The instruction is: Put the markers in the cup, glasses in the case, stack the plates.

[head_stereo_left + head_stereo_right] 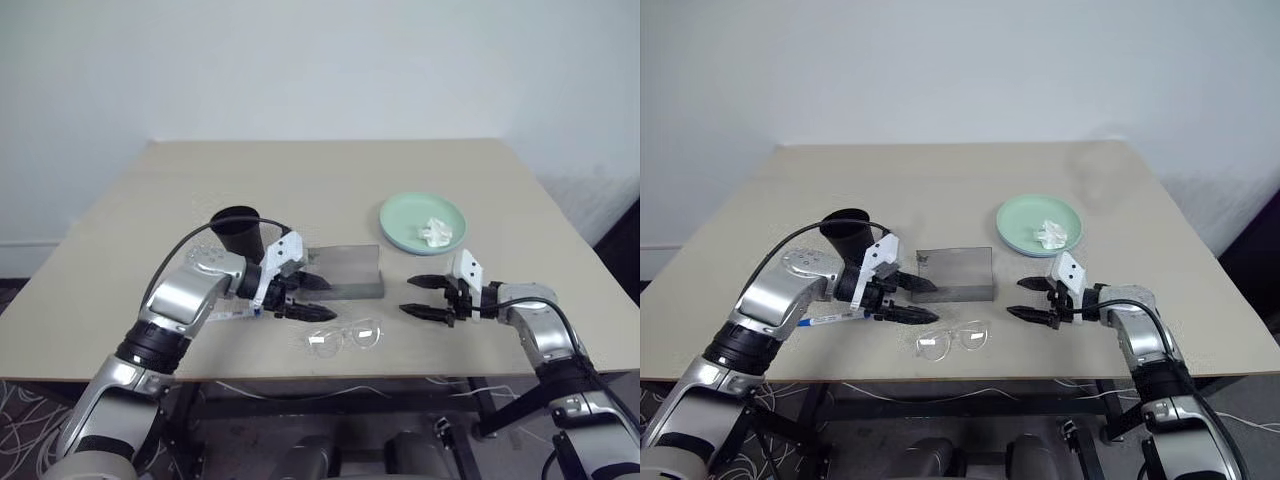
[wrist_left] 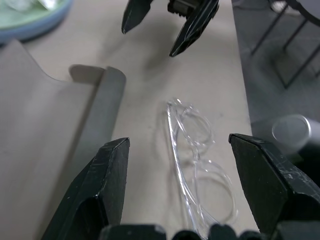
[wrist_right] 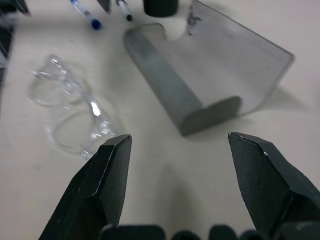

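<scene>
Facing you: plates [image 1: 394,226] stacked | glasses [image 1: 344,337] on table before open case [image 1: 345,270] | markers [image 3: 93,22] outside cup [image 1: 238,232] | left gripper [image 1: 308,296], right gripper [image 1: 418,298] spread wide, empty.

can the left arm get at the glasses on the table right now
Probably yes. The left tool is open and sits just beside the glasses, which lie flat on the table in front of the case. Nothing lies between them.
</scene>
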`<state>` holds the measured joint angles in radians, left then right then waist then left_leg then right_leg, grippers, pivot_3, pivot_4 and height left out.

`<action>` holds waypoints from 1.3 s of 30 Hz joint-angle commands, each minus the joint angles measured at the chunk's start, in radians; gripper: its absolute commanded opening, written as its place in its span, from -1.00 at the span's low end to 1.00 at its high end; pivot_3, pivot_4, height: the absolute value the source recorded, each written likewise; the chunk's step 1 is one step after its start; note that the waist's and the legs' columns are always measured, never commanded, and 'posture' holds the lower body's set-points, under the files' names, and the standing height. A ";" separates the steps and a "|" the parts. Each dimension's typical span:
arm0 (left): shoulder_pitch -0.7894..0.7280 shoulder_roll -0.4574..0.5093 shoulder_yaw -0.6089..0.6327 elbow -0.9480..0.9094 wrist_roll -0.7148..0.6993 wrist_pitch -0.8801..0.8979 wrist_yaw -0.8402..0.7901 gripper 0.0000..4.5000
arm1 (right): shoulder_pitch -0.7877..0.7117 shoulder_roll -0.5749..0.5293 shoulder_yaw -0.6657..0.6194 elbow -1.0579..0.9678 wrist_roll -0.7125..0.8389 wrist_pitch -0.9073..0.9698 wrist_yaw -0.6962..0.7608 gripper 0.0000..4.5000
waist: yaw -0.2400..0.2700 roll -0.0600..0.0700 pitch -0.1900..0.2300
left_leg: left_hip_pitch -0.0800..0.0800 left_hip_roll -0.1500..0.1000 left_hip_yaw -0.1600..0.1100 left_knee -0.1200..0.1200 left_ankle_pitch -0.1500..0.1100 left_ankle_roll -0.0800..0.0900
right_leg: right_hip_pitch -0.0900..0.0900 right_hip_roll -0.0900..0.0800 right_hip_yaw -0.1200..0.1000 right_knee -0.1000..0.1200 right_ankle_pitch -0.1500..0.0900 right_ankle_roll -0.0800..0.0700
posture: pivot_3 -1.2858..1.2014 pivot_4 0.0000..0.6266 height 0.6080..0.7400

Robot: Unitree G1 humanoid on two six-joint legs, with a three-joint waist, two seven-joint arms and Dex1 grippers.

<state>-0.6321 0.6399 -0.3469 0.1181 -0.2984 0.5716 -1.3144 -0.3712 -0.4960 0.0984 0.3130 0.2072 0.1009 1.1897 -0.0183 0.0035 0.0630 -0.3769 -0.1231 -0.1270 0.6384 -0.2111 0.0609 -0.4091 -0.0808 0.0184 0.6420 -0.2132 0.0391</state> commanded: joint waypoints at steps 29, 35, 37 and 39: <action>-0.103 -0.102 -0.188 0.123 0.201 0.010 -0.066 0.42 | 0.055 0.026 -0.020 -0.097 0.026 -0.006 -0.113 0.50 | -0.001 -0.001 0.000 | -0.001 -0.001 -0.001 0.001 0.000 0.000 | 0.000 -0.001 -0.001 0.000 0.000 0.001 | 0.03 -1.00 1.00; -0.094 -0.112 -0.178 0.112 0.197 0.015 -0.059 -0.38 | 0.055 0.027 -0.016 -0.097 0.023 -0.006 -0.120 0.50 | -0.001 -0.001 0.000 | -0.001 -0.001 -0.001 0.001 0.000 0.000 | 0.000 -0.001 -0.001 0.000 0.000 0.001 | 0.03 -1.00 1.00; -0.089 -0.108 -0.183 0.109 0.200 0.013 -0.064 -0.52 | 0.050 0.023 -0.019 -0.094 0.023 -0.005 -0.120 0.50 | -0.001 -0.001 0.000 | -0.001 -0.001 -0.001 0.001 0.000 0.000 | 0.000 -0.001 -0.001 0.000 0.000 0.001 | 0.03 -1.00 1.00; -0.086 -0.105 -0.184 0.107 0.203 0.011 -0.066 -0.52 | 0.048 0.021 -0.021 -0.091 0.023 -0.006 -0.120 0.50 | -0.001 -0.001 0.000 | -0.001 -0.001 -0.001 0.002 0.000 0.000 | 0.000 -0.001 -0.001 0.000 0.000 0.001 | 0.03 -1.00 1.00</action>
<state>-0.7157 0.5249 -0.5360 0.2486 -0.1054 0.5948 -1.3763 -0.3022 -0.4621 0.1003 0.2560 0.2107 0.1061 1.0706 -0.0190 0.0027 0.0633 -0.3777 -0.1237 -0.1280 0.6400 -0.2111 0.0612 -0.4087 -0.0820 0.0174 0.6420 -0.2130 0.0401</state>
